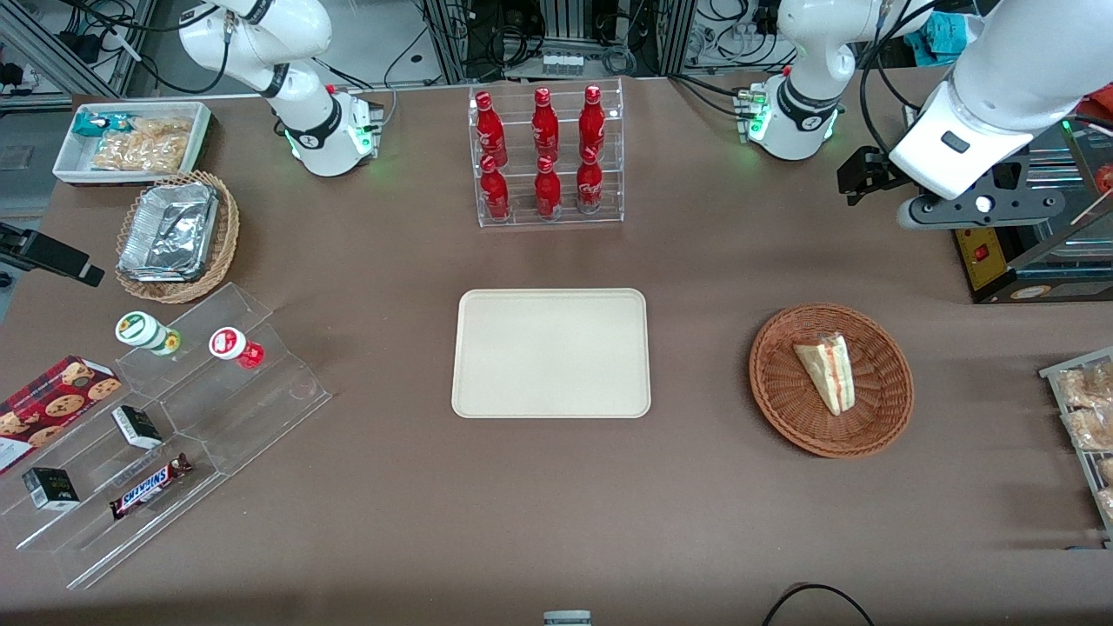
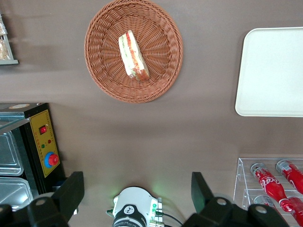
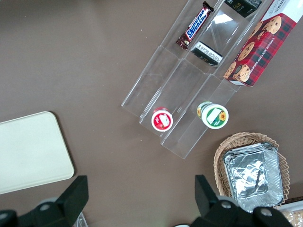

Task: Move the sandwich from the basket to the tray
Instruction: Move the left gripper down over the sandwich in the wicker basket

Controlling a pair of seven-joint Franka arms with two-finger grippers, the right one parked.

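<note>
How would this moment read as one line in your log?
gripper: open, high above table | sandwich: in basket | tray: bare

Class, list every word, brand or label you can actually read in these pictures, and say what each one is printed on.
"SNICKERS": on the chocolate bar in the clear stepped stand.
"CHOCOLATE CHIP COOKIES": on the red cookie box, small, only roughly legible.
White script on the red bottles: "Coca-Cola".
Labels on the two small cups and the small black boxes: unreadable.
The sandwich, basket and tray carry no text.
The open claw hangs high above the table.
</note>
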